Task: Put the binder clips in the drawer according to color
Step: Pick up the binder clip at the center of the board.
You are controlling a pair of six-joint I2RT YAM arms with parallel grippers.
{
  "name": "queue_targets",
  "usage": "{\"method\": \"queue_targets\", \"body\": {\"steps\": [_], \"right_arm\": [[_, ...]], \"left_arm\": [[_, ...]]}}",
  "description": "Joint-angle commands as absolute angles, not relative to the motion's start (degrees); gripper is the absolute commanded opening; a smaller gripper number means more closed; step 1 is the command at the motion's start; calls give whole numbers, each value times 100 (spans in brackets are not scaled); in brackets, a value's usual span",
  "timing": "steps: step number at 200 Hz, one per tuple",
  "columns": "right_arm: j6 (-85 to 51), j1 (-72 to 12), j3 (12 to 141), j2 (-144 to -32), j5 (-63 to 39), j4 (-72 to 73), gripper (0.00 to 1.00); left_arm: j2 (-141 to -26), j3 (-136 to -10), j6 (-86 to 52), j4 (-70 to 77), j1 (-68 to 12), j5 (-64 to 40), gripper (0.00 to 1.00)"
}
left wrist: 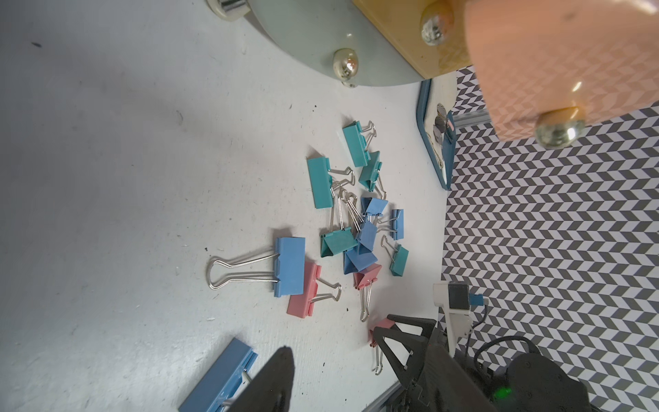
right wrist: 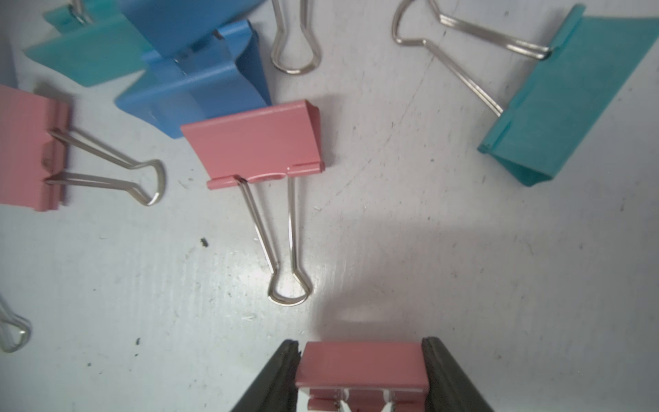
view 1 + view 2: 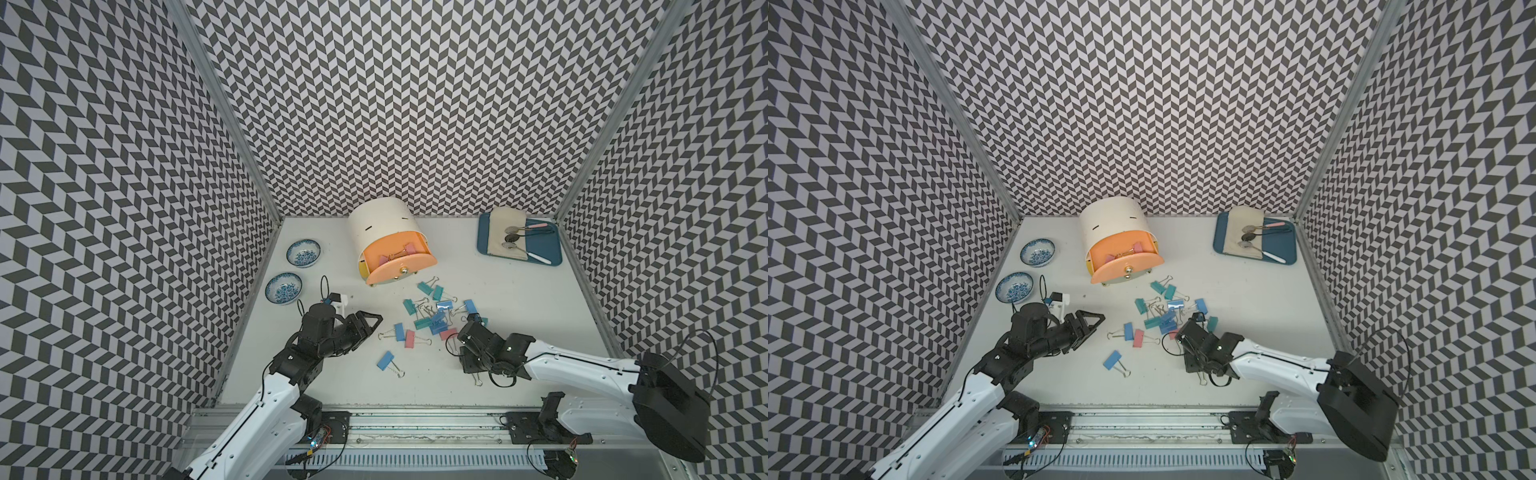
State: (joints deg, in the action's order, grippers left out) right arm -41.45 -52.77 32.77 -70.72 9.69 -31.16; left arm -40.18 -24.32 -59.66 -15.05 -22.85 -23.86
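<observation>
The cream drawer cabinet (image 3: 378, 226) stands at the back, its salmon top drawer (image 3: 401, 266) pulled out with pink binder clips (image 3: 409, 249) inside. Pink, blue and teal binder clips (image 3: 436, 320) lie scattered in front of it. My right gripper (image 2: 362, 356) is at the pile's near right edge (image 3: 460, 338), shut on a pink binder clip (image 2: 360, 364) by its body's two ends. Another pink clip (image 2: 256, 142) lies just ahead of it. My left gripper (image 3: 370, 326) hovers open and empty left of the pile, near a blue clip (image 3: 400, 331). One blue clip (image 3: 385, 360) lies alone nearer the front.
Two blue-patterned bowls (image 3: 304, 252) (image 3: 284, 288) sit by the left wall. A blue tray (image 3: 552, 253) with a cloth and spoons is at the back right. Patterned walls close in the table on three sides.
</observation>
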Motion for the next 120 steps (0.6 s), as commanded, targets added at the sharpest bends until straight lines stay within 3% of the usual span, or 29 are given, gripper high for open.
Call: {"method": "queue_targets", "body": {"steps": [1, 120], "right_arm": [[-4106, -5275, 3653, -6875, 1142, -3235, 46], [-3039, -3973, 6264, -6809, 753, -3485, 45]], "left_arm": [[-4025, -2748, -5856, -1441, -2298, -2329, 63], [-4583, -4514, -5211, -2153, -2007, -2298, 63]]}}
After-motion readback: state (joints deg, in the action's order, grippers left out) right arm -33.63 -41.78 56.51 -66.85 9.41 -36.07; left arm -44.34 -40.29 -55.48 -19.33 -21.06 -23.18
